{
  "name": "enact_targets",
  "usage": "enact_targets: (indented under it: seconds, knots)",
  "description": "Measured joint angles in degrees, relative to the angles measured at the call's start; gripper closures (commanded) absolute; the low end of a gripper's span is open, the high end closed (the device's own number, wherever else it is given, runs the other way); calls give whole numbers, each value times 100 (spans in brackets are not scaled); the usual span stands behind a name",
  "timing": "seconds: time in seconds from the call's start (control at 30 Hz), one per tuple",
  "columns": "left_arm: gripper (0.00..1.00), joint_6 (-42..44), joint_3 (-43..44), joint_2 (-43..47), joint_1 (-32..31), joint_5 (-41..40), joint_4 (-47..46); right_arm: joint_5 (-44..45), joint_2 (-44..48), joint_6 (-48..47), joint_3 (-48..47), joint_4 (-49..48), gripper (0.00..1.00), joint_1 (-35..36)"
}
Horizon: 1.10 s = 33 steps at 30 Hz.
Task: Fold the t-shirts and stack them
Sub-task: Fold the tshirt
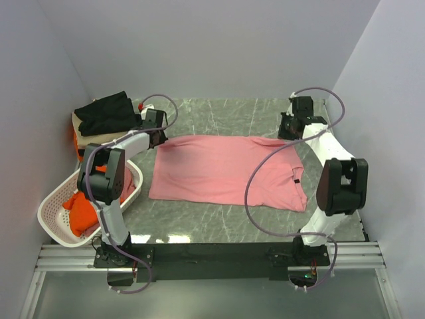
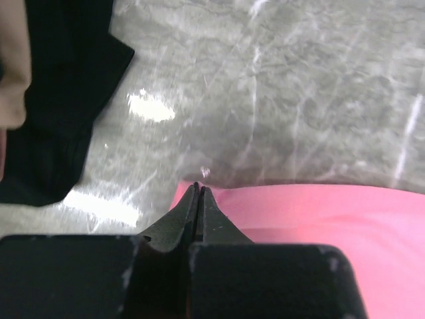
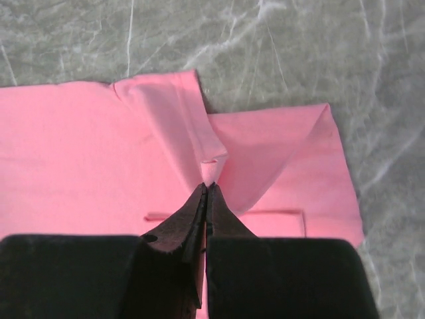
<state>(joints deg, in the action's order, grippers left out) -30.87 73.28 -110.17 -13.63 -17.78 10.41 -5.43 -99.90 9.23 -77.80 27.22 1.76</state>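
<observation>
Grey marbled bench [image 1: 219, 113] between pale walls, seen from above. Pink shirt [image 1: 226, 169] lies spread flat in the middle of it. My left jaws are down at its far left corner and my right jaws at its far right corner. Far left on the bench there's a pile, black shirt [image 1: 106, 113] on top of a beige shirt [image 1: 89, 138]. Near left sits the white basket [image 1: 50, 212], with an orange shirt [image 1: 80, 209] bunched inside.

Left wrist now: my left jaws are pressed tight together, and the pink shirt's [image 2: 299, 226] corner comes right up to the tips, nipped between them. Bare bench [image 2: 299, 86] lies beyond, with the black shirt [image 2: 60, 100] off to the left and a sliver of beige [image 2: 13, 66] at the frame's edge.

Right wrist: my right jaws are clamped shut too, pinching a ridge of pink shirt [image 3: 86, 153] that tents up to the tips. A hem line runs just beside them, and the cloth's corner lies folded over to the right. Bench [image 3: 265, 46] shows past the shirt's edge.
</observation>
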Motion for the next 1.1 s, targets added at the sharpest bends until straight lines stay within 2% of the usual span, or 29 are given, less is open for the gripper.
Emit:
enact_targets:
  seconds: [0.5, 1.1]
  knots:
    - [100, -179, -1246, 1134, -317, -122, -247, 669, 1812, 553, 1589, 483, 100, 197]
    - [99, -289, -2367, 2350, -684, -951, -4, 1207, 3683, 922, 2214, 1493, 100, 466]
